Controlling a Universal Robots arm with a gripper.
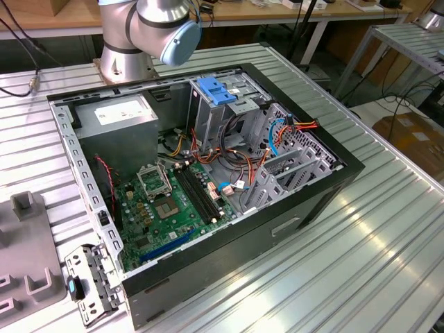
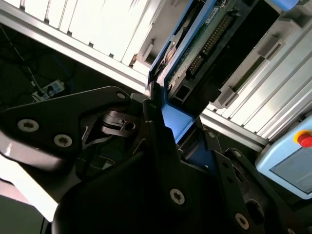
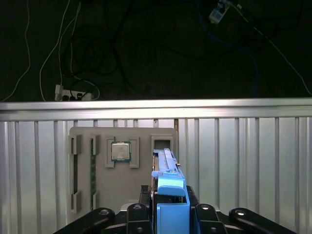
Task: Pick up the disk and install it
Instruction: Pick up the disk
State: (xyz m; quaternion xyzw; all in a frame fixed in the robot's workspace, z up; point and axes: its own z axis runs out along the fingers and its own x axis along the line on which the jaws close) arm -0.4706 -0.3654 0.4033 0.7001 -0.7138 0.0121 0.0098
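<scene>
Disk (image 3: 168, 178) stood edge-on between my jaws, which were closed on it from both sides, its blue rail facing the first wrist view. In the second wrist view my gripper (image 2: 178, 126) held the same disk (image 2: 195, 53) with its green circuit board and connector pins showing.

Just beyond my jaws lay a grey fixture tray (image 3: 126, 190) on the slatted table (image 3: 243, 161), with a processor chip (image 3: 121, 151) seated in one pocket. The disk's edge covered part of the tray's nearest pocket. Past the table edge hung cables (image 3: 83, 58) and a power strip (image 3: 63, 91). A pendant (image 2: 292, 161) with a red button sat off to one side.

The exterior view showed the open computer case (image 1: 291, 208): power-supply box (image 1: 114, 118), motherboard (image 1: 166, 208), a blue latch plate (image 1: 216, 90) atop the drive cage, and coloured wires (image 1: 277, 135) strung across the bays. How the case lay relative to my jaws I could not tell.
</scene>
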